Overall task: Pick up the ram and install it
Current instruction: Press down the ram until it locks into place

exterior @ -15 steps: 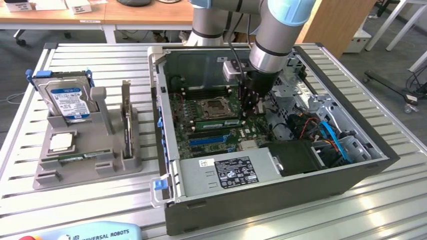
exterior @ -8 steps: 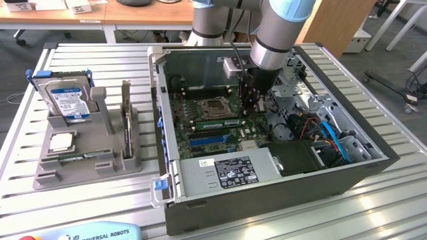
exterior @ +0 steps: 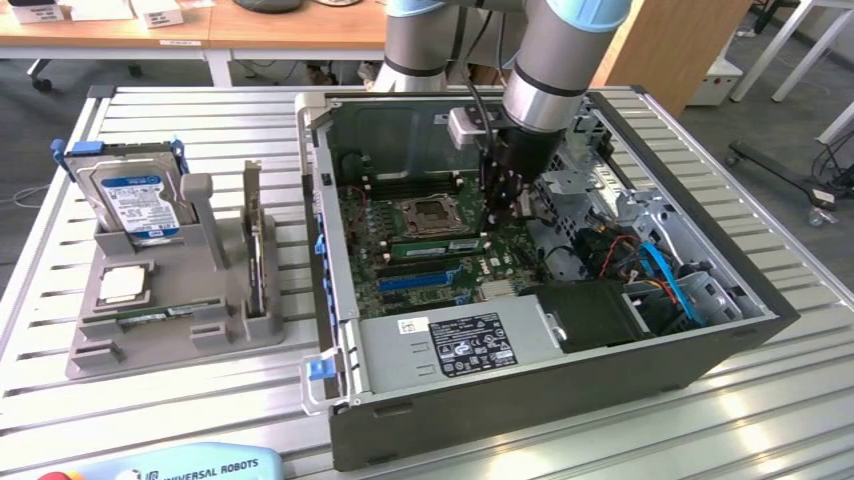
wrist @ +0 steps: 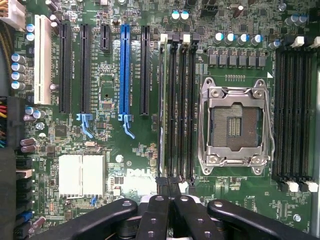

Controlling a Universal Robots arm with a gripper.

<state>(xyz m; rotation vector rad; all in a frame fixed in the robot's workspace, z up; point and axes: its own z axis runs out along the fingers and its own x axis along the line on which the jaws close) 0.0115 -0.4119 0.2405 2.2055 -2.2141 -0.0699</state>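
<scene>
A ram (wrist: pixel 161 100) stands edge-on in the memory slot nearest the blue expansion slot, beside the empty processor socket (wrist: pixel 235 125). In the exterior view this ram (exterior: pixel 434 243) is a green strip on the motherboard inside the open computer case (exterior: pixel 534 400). My gripper (wrist: pixel 169 186) is shut, its black fingertips pressed together over one end of that ram. Whether they touch it I cannot tell. From outside, the gripper (exterior: pixel 505 212) hangs straight down into the case, close to the socket (exterior: pixel 430 212). A second green stick (exterior: pixel 144 316) lies on the grey fixture.
The grey fixture (exterior: pixel 174 340) at the exterior view's left holds a silver hard drive with a blue label (exterior: pixel 134 200) and a small square processor chip (exterior: pixel 123 285). Cables and drive cages (exterior: pixel 641 260) crowd the case's other side. Empty memory slots (wrist: pixel 295 115) flank the socket.
</scene>
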